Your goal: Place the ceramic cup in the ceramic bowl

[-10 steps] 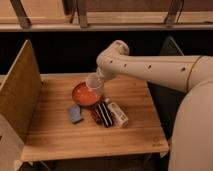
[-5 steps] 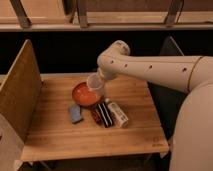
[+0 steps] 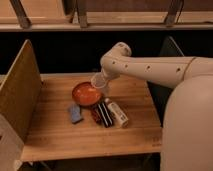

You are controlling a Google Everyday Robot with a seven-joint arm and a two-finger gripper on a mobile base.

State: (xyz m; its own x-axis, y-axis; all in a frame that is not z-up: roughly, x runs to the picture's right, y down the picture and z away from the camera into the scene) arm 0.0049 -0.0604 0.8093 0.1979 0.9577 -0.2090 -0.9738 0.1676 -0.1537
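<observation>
The ceramic bowl (image 3: 84, 94), round and orange-red, sits on the wooden table (image 3: 60, 135) left of centre. The ceramic cup (image 3: 99, 83), pale and handleless, hangs tilted in the air over the bowl's right rim. My gripper (image 3: 104, 80) is at the end of the white arm (image 3: 150, 67) that reaches in from the right. It is shut on the cup, and the cup and wrist hide most of the fingers.
In front of the bowl lie a blue sponge (image 3: 75, 113), a dark red packet (image 3: 95, 116), a black bar (image 3: 104, 114) and a white oblong bottle (image 3: 117, 113). A tall wooden panel (image 3: 19, 95) borders the table's left side. My white body (image 3: 187, 130) fills the right.
</observation>
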